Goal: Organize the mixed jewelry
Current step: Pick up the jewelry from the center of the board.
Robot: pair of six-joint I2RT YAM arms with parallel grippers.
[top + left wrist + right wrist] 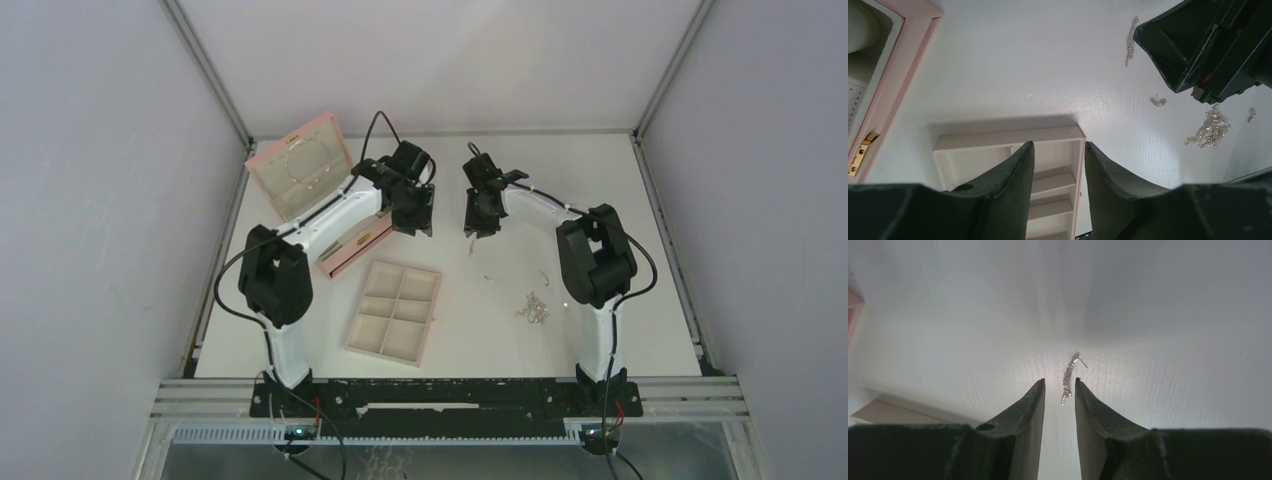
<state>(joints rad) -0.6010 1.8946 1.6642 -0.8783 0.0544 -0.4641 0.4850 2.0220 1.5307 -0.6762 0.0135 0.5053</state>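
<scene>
The mixed jewelry lies loose on the white table. A chain cluster [533,307] [1209,129] sits right of centre, with small pieces [490,277] [1158,101] near it. A long sparkly silver piece [1068,379] [472,247] [1131,42] lies flat on the table, its lower end between the tips of my right gripper [1060,384] [479,230]. The jaws stand open on either side of it, not pinching it. My left gripper [1059,145] [413,218] hangs open and empty above the top edge of the beige compartment tray [998,138] [395,312].
The pink box [350,245] [895,80] stands open at the left, its lid [300,165] raised toward the back wall. Both arms meet over the far middle of the table, grippers close together. The enclosure walls border the table.
</scene>
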